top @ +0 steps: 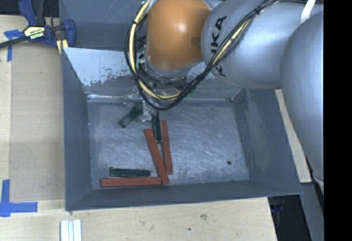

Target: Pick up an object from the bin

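My gripper [141,129] hangs under the orange dome at the back middle of the bin, low over the floor. It looks open: one dark fingertip [125,121] points left, the other [158,134] rests at the upper ends of two red sticks. Nothing sits between them. The longer red stick [154,158] runs diagonally toward the front. A shorter red stick [167,154] lies right beside it. A third red stick [131,182] lies flat along the front wall. Just above that one lies a dark green stick [130,172].
The arm and its cables cover the bin's back right. The sticks form an L near the front left of the middle. Bare scuffed floor stretches to the right and to the left of them.
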Controlling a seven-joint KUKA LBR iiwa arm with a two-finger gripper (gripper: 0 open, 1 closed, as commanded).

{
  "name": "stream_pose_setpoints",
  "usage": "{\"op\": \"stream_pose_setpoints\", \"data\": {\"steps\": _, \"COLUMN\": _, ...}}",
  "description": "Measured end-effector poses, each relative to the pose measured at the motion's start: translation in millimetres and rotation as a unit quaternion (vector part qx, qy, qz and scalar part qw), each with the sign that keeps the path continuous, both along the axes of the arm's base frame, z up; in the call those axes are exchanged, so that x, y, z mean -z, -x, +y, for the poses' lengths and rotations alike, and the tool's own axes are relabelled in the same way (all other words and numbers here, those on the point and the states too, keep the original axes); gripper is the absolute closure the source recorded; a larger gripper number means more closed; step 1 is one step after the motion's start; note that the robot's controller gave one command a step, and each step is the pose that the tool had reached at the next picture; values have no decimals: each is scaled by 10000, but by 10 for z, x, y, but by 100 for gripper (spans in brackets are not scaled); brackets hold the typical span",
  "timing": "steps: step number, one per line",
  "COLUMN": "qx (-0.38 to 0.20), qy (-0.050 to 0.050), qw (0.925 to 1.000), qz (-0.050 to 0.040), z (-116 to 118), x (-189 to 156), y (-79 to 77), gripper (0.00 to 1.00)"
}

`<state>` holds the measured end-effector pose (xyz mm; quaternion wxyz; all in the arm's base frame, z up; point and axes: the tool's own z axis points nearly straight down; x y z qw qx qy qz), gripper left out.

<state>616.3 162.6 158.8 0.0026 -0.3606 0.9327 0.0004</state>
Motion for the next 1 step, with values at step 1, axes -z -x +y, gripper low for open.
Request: {"op": "stream_pose_setpoints", "data": {"steps": 1, "qx": 1, "qy": 1, "qw": 10000, "qz": 1, "z": -1, "x": 0, "y": 0, "gripper": 100}}
